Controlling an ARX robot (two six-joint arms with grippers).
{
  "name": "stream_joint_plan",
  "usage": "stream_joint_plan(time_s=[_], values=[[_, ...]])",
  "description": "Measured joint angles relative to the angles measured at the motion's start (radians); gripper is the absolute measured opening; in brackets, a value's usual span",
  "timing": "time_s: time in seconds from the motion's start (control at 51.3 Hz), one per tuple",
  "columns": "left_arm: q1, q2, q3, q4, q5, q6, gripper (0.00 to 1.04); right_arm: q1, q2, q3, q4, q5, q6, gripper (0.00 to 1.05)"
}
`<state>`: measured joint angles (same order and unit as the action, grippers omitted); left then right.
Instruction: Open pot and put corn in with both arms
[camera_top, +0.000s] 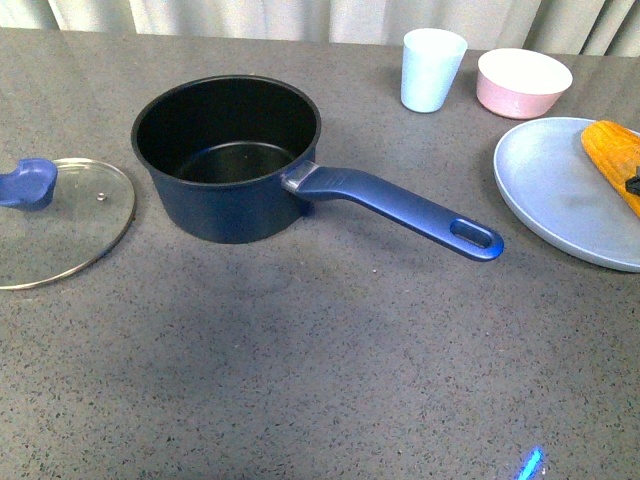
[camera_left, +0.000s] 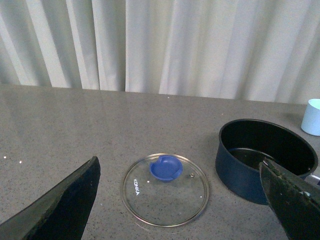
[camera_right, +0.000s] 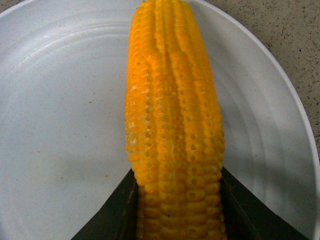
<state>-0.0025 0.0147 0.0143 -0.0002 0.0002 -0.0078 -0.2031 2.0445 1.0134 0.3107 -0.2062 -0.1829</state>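
Observation:
The dark blue pot (camera_top: 226, 160) stands open on the grey table, its black inside bare and its long handle (camera_top: 400, 208) pointing right. Its glass lid (camera_top: 60, 220) with a blue knob lies flat to the left of it. The yellow corn (camera_top: 612, 155) lies on the pale blue plate (camera_top: 555, 195) at the right edge. My right gripper (camera_right: 177, 185) is shut on the corn (camera_right: 172, 115), one black finger on each side of the cob. My left gripper (camera_left: 180, 200) is open above the lid (camera_left: 165, 192), with the pot (camera_left: 260, 160) beside one finger.
A light blue cup (camera_top: 432, 68) and a pink bowl (camera_top: 522, 82) stand at the back right, behind the plate. Pale curtains hang beyond the table's far edge. Bare grey tabletop (camera_top: 320, 380) stretches in front of the pot.

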Motion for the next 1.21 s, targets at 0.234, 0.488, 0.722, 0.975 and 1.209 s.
stream_joint_plan(time_s=[0.234, 0.488, 0.722, 0.975, 1.209], values=[[0.0, 0.0, 0.0, 0.0, 0.0, 0.0, 0.96, 0.022, -0.146, -0.043, -0.004, -0.078, 0.0, 0.23], [0.0, 0.0, 0.0, 0.0, 0.0, 0.0, 0.96, 0.291, -0.315, -0.055, 0.0, -0.111, 0.098, 0.2], [0.0, 0.0, 0.0, 0.0, 0.0, 0.0, 0.96, 0.607, -0.154, 0.155, -0.032, -0.058, 0.188, 0.2], [0.0, 0.0, 0.0, 0.0, 0.0, 0.0, 0.96, 0.739, 0.041, 0.388, -0.12, -0.021, 0.203, 0.18], [0.0, 0.0, 0.0, 0.0, 0.0, 0.0, 0.96, 0.771, 0.109, 0.468, -0.149, 0.003, 0.213, 0.18]])
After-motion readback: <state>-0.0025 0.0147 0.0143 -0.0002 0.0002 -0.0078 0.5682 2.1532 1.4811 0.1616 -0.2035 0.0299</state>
